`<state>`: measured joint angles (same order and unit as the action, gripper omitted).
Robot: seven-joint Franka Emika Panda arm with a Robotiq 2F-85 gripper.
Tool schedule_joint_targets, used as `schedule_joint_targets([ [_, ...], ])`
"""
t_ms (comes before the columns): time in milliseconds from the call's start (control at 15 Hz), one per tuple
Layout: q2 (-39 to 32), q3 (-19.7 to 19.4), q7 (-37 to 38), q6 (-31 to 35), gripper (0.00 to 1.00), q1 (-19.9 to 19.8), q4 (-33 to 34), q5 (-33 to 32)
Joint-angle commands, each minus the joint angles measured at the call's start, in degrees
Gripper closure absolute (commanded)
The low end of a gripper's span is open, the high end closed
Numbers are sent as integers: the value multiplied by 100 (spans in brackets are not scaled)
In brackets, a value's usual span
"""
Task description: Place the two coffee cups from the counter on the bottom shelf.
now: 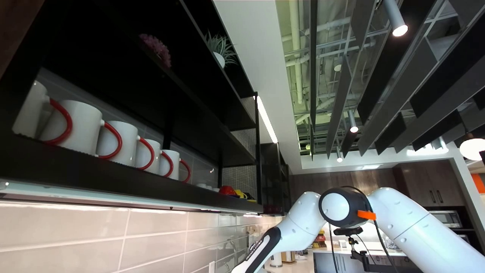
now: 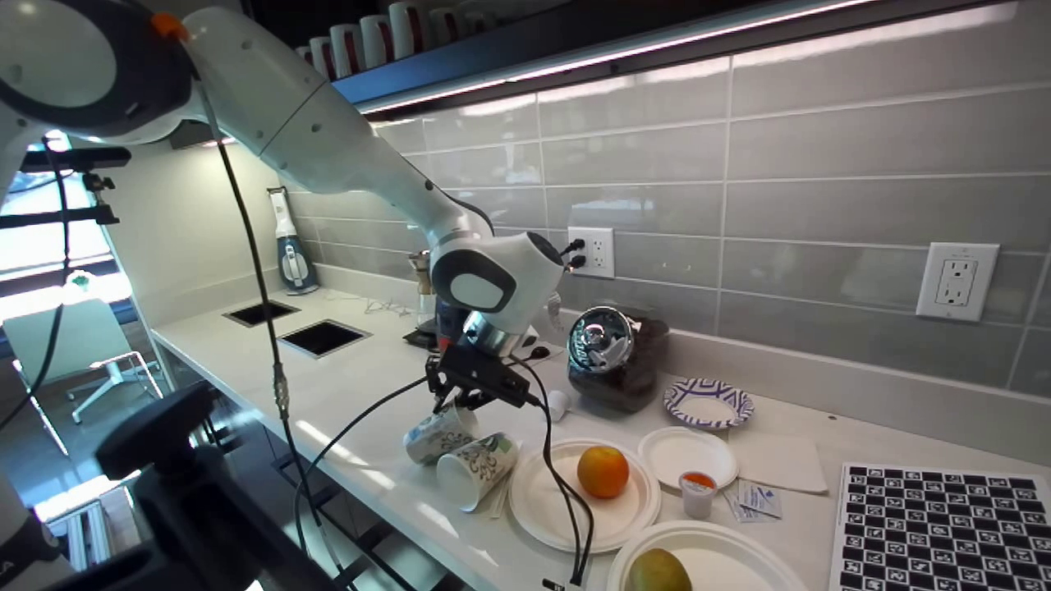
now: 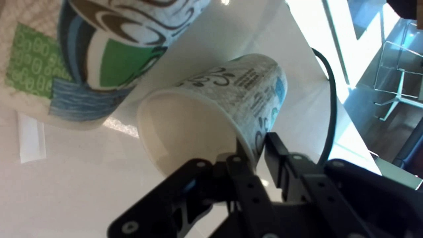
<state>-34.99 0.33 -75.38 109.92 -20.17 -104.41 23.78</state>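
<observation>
White cup's rim [image 3: 227, 115] between fingers [image 3: 278, 153].

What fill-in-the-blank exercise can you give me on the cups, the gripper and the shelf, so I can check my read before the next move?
1. In the wrist view, one finger of the gripper is ____ the coffee cup, its opposite outside.
2. The neighbouring coffee cup lies on its ____ on the counter.
3. The white mugs on the bottom shelf have ____ handles.
Missing words: inside; side; red.
</observation>
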Motion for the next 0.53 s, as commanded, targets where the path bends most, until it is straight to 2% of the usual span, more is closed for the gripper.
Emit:
schedule_joint_targets([
  [0, 146, 20, -134, -347, 100, -97, 38, 94],
  [467, 938, -19, -156, -499, 99, -42, -466, 218],
])
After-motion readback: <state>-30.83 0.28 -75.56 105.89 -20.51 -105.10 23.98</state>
